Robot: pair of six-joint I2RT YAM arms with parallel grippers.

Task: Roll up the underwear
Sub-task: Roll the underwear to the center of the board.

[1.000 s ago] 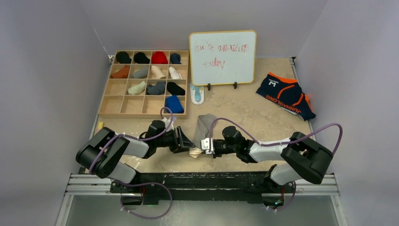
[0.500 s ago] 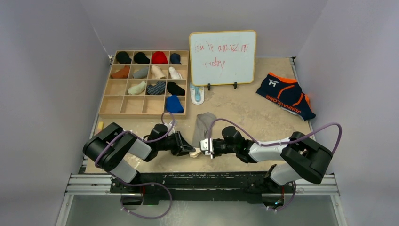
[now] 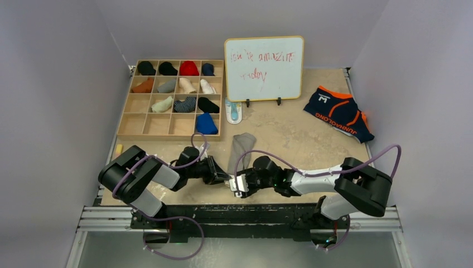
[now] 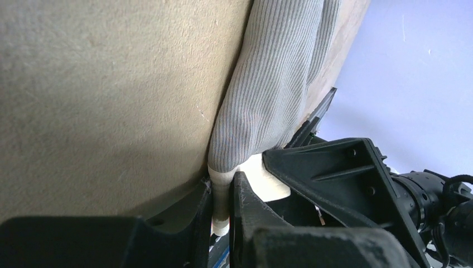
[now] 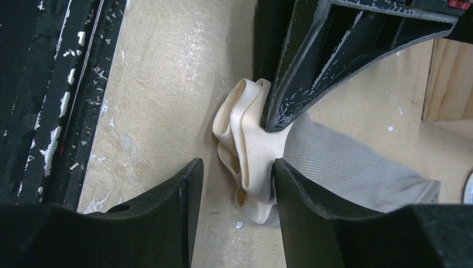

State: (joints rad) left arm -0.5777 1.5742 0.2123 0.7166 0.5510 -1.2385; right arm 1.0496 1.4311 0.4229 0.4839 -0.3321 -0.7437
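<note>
The grey briefs are laid near the middle of the table, stretched from the near edge toward the whiteboard. Their cream waistband is bunched at the near end. The waistband is pinched between the nearly closed fingers of the left gripper, which is held low against the table. The right gripper is held about half open, and the folded waistband is seen in the gap, against one finger but not clamped. The navy briefs are left flat at the far right, well apart from both grippers.
</note>
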